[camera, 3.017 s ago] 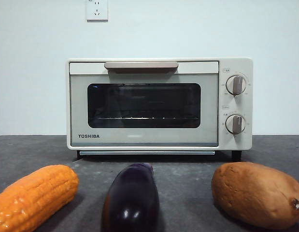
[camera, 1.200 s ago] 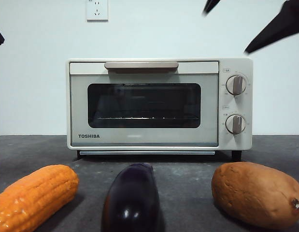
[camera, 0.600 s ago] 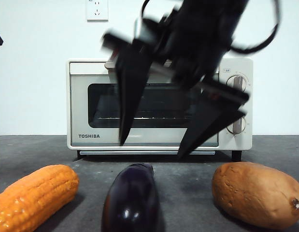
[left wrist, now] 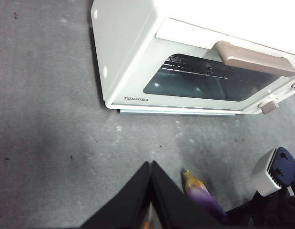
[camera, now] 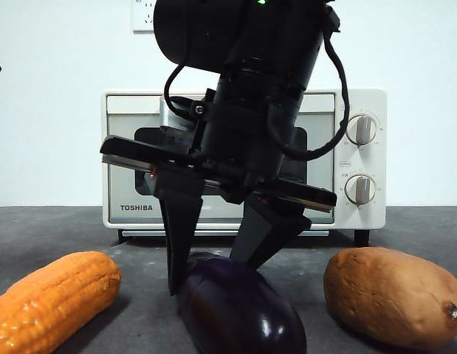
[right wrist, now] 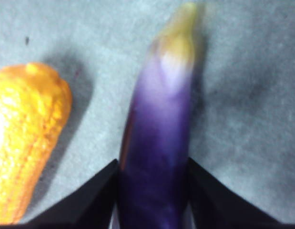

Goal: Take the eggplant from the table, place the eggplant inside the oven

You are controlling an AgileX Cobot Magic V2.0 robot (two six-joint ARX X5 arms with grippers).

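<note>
Standing behind the working arm, the oven (camera: 361, 214) has its glass door shut, so the door is a step the task has not yet reached. The table (camera: 66, 228) runs wide and grey under everything.

The right arm comes down steeply from above, its wrist housing tilted so that the jaw bar slopes across the oven's front. The right gripper (camera: 213, 274) hangs directly over the eggplant (camera: 243, 313), and the right wrist view shows its two black jaws spread, one on each flank of the purple body, touching or very nearly touching the skin. Whether they are pressing yet cannot be told; the eggplant lies on the table between them, not lifted.

The eggplant looks firm, fairly heavy for its girth and very glossy, so it will likely slip under a light pinch. It tapers toward the pale stem end, which points away from the wrist camera; a hold on the thick, even middle, across the width, seems safest, as a grip on the taper would tend to squeeze it out.

A corn cob (right wrist: 23, 143) lies just beside one jaw's outer side, and a sweet potato (camera: 394, 295) lies beyond the other jaw, farther off.

The left gripper (left wrist: 151, 195) waits apart, its jaws pressed together on nothing.
</note>
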